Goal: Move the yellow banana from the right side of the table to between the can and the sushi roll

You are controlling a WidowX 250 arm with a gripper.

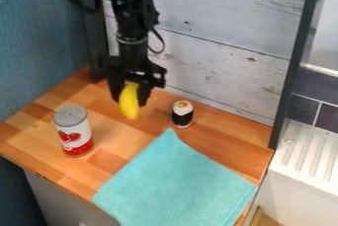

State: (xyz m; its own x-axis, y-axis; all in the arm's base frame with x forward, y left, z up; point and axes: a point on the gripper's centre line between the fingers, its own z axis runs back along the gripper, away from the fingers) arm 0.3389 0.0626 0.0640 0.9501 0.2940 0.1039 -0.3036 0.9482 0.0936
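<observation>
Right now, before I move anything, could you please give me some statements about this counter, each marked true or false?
1. The claw holds a yellow, banana-shaped thing. True.
2. A red-and-white can stands upright on the wooden counter. True.
3. The claw is closed around the can. False: the can stands apart from it.
4. A small black-and-white piece stands between the turquoise cloth and the plank wall. True.
5. The yellow thing lies on the cloth. False: it is in the claw.
6. The cloth is bright red. False: it is turquoise.
</observation>
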